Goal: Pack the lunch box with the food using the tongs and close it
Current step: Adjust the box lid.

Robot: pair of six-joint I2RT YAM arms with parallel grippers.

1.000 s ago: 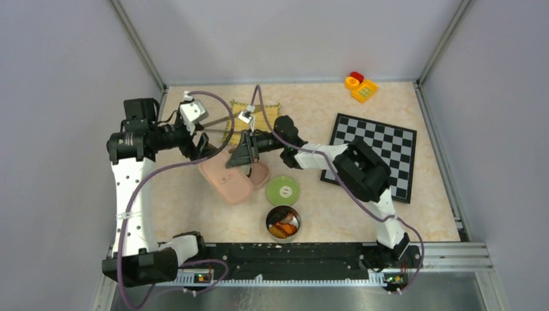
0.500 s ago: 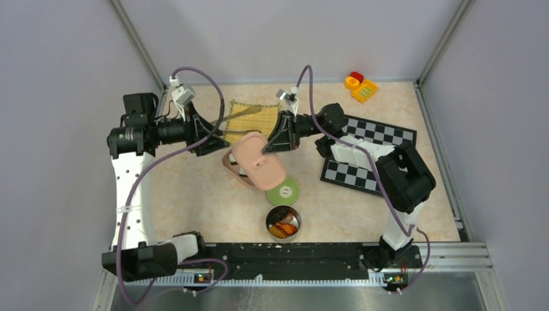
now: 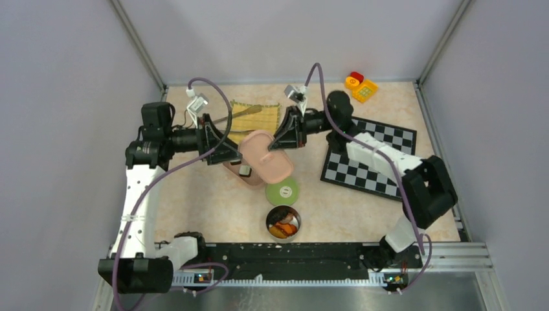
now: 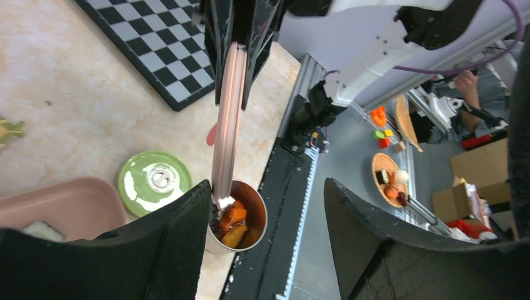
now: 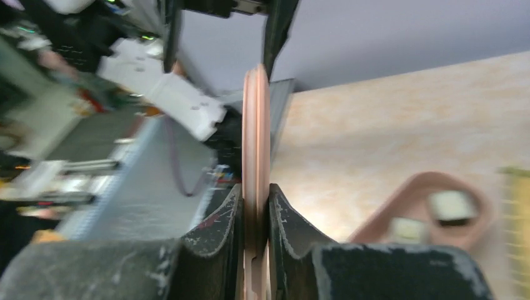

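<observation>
Top external view: my left gripper (image 3: 230, 152) stood empty, jaws spread, just beside the pink oval plastic lid (image 3: 265, 159). Behind it, slim gold-coloured metal tongs (image 3: 238, 115) lay on the yellow woven mat (image 3: 262, 120). The right gripper (image 3: 277, 146) pinched that lid's edge, tilted over the pink lunch box base (image 3: 232, 170). Nearer me, orange and brown toy food (image 3: 283, 227) sat in a round steel tin (image 3: 267, 220).
</observation>
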